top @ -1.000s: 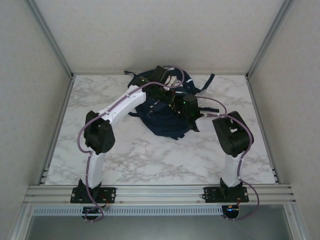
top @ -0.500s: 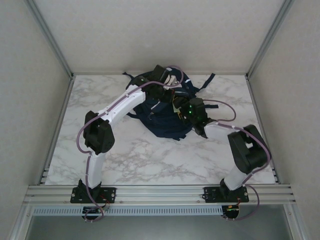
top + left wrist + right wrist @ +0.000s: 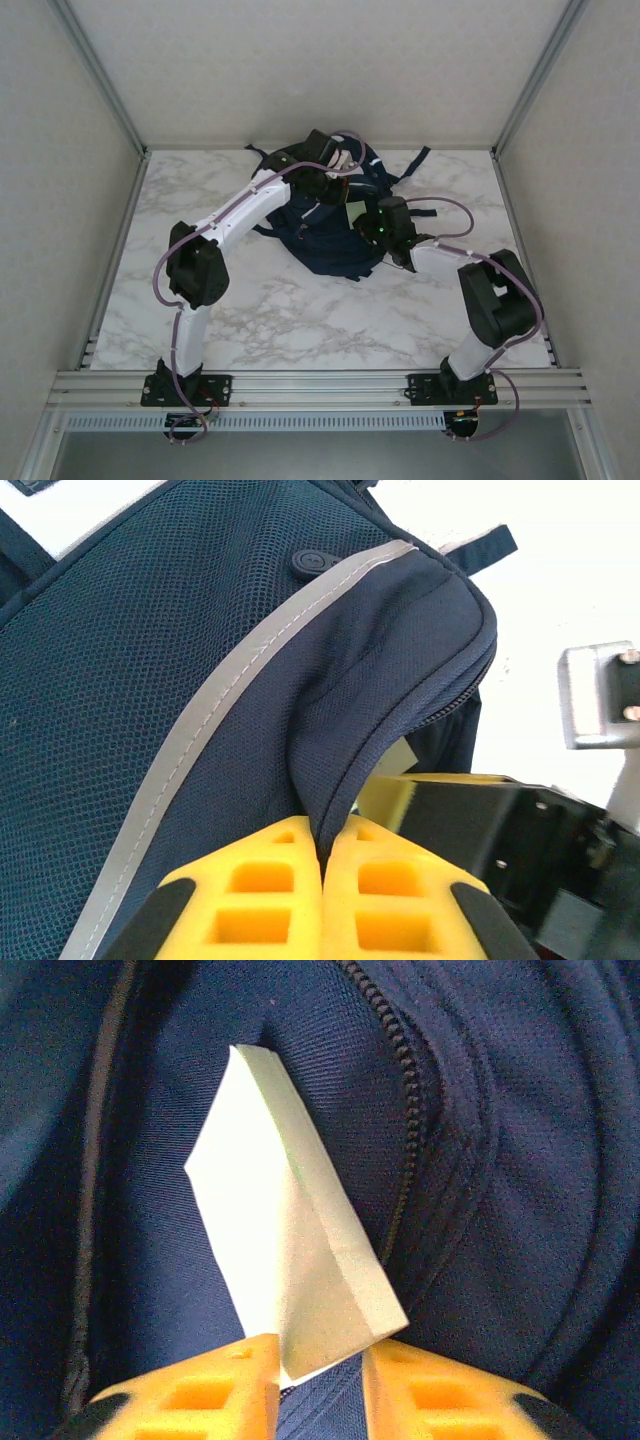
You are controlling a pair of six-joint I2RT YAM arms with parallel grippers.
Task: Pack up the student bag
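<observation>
The right gripper's fingers stood apart at the near end of a pale pad (image 3: pixel 285 1230), the pad's long axis pointing away from them into the student bag (image 3: pixel 500 1160) straight ahead, at the table's (image 3: pixel 250 320) far middle. The left gripper (image 3: pixel 322 855), pinched shut on the bag's zip lip, held the mouth agape.

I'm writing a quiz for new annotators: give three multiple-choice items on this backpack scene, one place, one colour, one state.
1. The dark navy fabric backpack lies on the marble table's: A near-left corner B far middle C right edge
2. The fingers of the left gripper are: A yellow B red C green
3. The right gripper is: A wide open B slightly open at a pale flat paper pad C pinching a strap
B: it lies back-centre. A: both look yellow. B: its fingers are parted at the pad's near end.
</observation>
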